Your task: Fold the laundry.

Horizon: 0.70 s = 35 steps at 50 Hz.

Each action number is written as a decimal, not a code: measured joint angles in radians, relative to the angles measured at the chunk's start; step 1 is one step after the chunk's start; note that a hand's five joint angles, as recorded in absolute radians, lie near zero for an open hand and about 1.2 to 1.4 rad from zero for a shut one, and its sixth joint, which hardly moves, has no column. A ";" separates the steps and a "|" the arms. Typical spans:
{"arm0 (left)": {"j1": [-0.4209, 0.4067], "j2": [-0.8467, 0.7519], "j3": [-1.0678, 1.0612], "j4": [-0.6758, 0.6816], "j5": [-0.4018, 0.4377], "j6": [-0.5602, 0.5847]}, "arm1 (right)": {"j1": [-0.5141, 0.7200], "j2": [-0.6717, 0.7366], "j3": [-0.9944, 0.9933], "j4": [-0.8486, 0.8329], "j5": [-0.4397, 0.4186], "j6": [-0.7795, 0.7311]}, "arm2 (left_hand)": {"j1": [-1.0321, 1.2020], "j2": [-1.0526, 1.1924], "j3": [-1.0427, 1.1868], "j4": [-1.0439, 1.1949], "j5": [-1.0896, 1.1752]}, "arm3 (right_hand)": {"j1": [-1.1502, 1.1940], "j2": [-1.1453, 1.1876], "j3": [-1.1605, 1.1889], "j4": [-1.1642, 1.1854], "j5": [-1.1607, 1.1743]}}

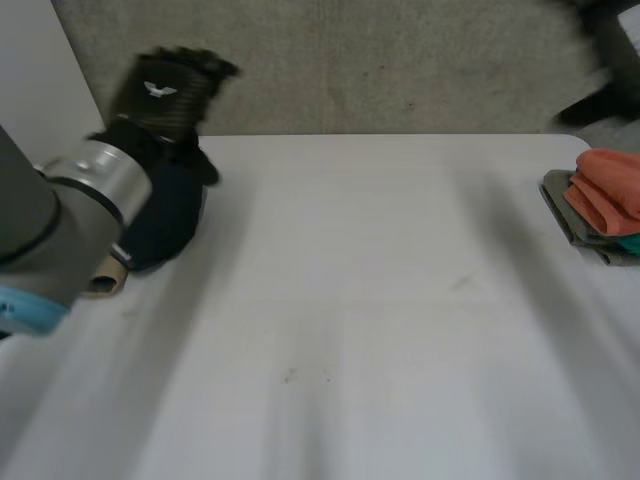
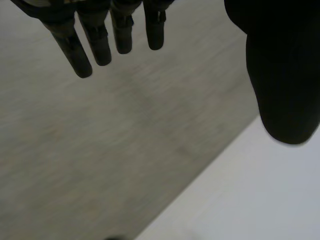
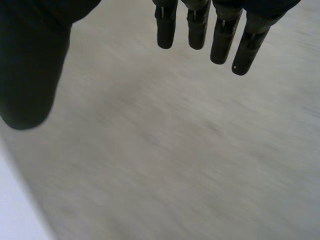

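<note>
1. Plainly, in the head view the left hand (image 1: pixel 168 88) is raised at the upper left of the frame, over the far edge of the white table (image 1: pixel 380 300). Below it, at the left edge, lies a dark navy heap (image 1: pixel 168 222), probably an unfolded garment, with a tan scrap (image 1: pixel 106 280) just beside it. At the right edge sits a folded stack (image 1: pixel 560 210), with a coral cloth (image 1: pixel 608 185) on top of a grey one and a bit of teal beneath.
2. In the left wrist view that hand's fingers (image 2: pixel 100 45) hang straight, the thumb apart from them, holding nothing. Grey carpet (image 2: pixel 100 150) lies beyond the fingertips, and the table's edge is near the thumb.
3. In the right wrist view the right hand (image 3: pixel 220 42) is likewise fully open and empty, over carpet, with a sliver of table beside its thumb.
4. The step in hand looks like fetching the next piece. The left hand would do best to come down on the heap's near edge, pinch it there, and draw it to the table's middle, well apart from the stack, before spreading it flat.
5. The arm covers part of the heap, so its shape and count are unclear. The frame cuts off the stack, and what the tan scrap is cannot be told.
</note>
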State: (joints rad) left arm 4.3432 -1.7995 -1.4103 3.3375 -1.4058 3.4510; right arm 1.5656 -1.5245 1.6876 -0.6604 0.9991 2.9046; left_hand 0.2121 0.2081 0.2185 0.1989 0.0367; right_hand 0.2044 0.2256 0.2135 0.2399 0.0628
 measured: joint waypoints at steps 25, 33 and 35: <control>0.380 -0.633 0.280 0.092 0.144 0.351 | 0.241 0.248 0.190 0.287 0.121 -0.292 | 0.198 0.197 0.173 0.195 0.182 | 0.000 0.000 0.000 0.000 0.000; 0.349 -0.640 0.284 0.186 0.138 0.328 | 0.240 0.246 0.217 0.282 0.124 -0.303 | 0.801 0.966 0.931 0.989 0.923 | 0.000 0.000 0.000 0.000 0.000; 0.330 -0.624 0.277 0.216 0.130 0.324 | 0.240 0.246 0.220 0.281 0.123 -0.301 | 0.855 0.975 0.941 0.999 0.926 | 0.000 0.000 0.000 0.000 0.000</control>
State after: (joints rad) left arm 4.6731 -2.4237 -1.1334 3.5533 -1.2753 3.7752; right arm 1.8054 -1.2788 1.9075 -0.3790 1.1226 2.6037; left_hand 1.0674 1.1826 1.1595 1.1981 0.9625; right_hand 0.2044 0.2256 0.2134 0.2399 0.0627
